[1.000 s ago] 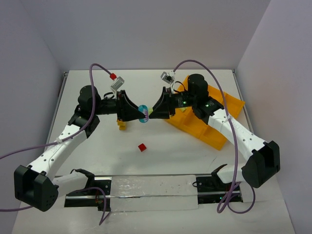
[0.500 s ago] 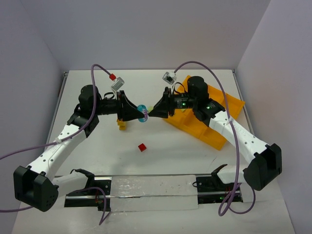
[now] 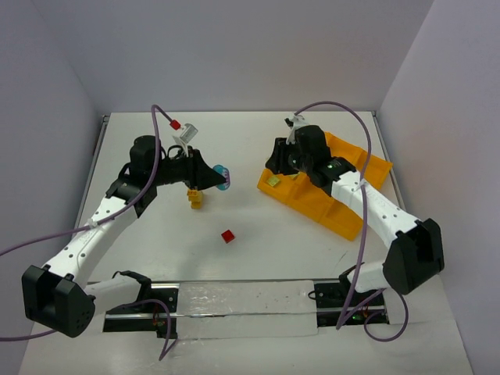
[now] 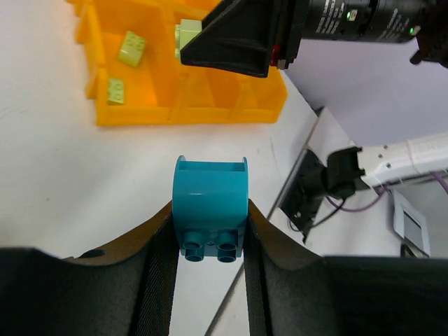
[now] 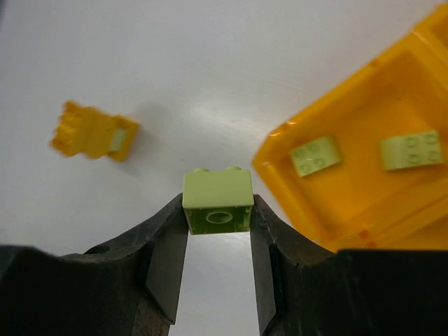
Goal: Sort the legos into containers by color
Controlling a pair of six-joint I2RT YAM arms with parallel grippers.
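Note:
My left gripper point(image 3: 221, 176) is shut on a teal-blue lego point(image 4: 210, 203), held above the table left of centre. My right gripper point(image 5: 218, 210) is shut on a light green lego point(image 5: 218, 199) and hovers at the left corner of the orange-yellow tray point(image 3: 344, 211). In that corner's container point(image 5: 350, 182) lie two light green legos point(image 5: 316, 155). A yellow stack of legos point(image 3: 194, 198) rests on the table under the left gripper. Nearer the front a single red lego point(image 3: 227, 236) lies alone.
A red cable connector point(image 3: 179, 123) hangs on the purple cable above the left arm. A black rail with a clear strip point(image 3: 242, 301) runs along the near edge. Walls close the table on three sides.
The two grippers met tip to tip with the teal and green bricks joined between them. Now the right gripper has pulled away to the tray with the green brick, and the left keeps the teal one.

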